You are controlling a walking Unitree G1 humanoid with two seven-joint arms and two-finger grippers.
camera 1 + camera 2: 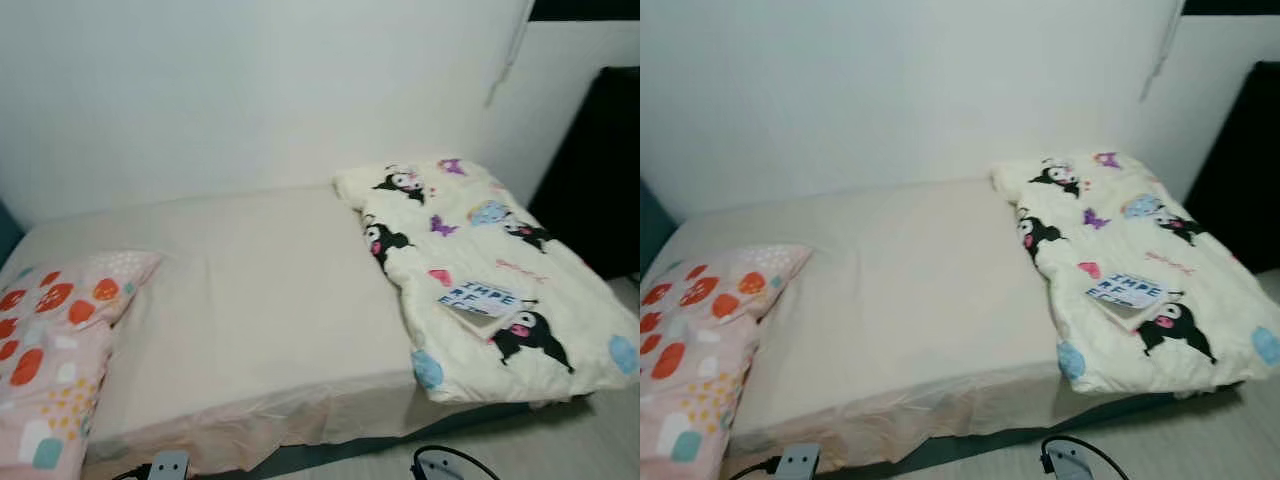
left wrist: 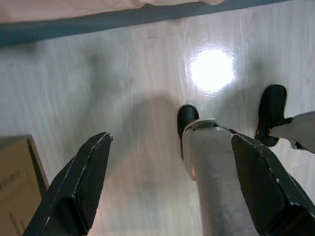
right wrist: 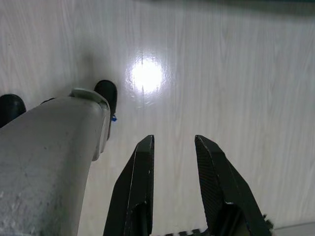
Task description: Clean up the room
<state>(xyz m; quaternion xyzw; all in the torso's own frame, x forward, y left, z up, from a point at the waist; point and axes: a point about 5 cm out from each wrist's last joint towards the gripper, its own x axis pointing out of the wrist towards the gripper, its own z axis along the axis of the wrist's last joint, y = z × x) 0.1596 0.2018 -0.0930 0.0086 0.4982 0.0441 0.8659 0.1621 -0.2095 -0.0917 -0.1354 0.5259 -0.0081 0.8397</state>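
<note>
I stand facing the bed [image 1: 250, 290]: quilt [image 1: 480, 270] folded at its right end with a book [image 1: 478, 298] on it, pillow [image 1: 55, 350] at the left end. My left gripper [image 2: 167, 187] hangs wide open over the floor [image 2: 147, 73], my right gripper [image 3: 172, 167] parted and empty. I'd step closer, then lift the book squarely.

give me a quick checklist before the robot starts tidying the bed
1. Left claw free: ok, open over the floor, holding nothing.
2. Right claw free: ok, fingers apart, empty.
3. Book spotted: ok, lying on the folded blanket at the bed's right end.
4. Pillow placed: not ok, it hangs over the mattress front left corner.
5. Book within reach: cannot tell, both arms hang low.
6. Cardboard box clear of the left claw: ok, apart.
</note>
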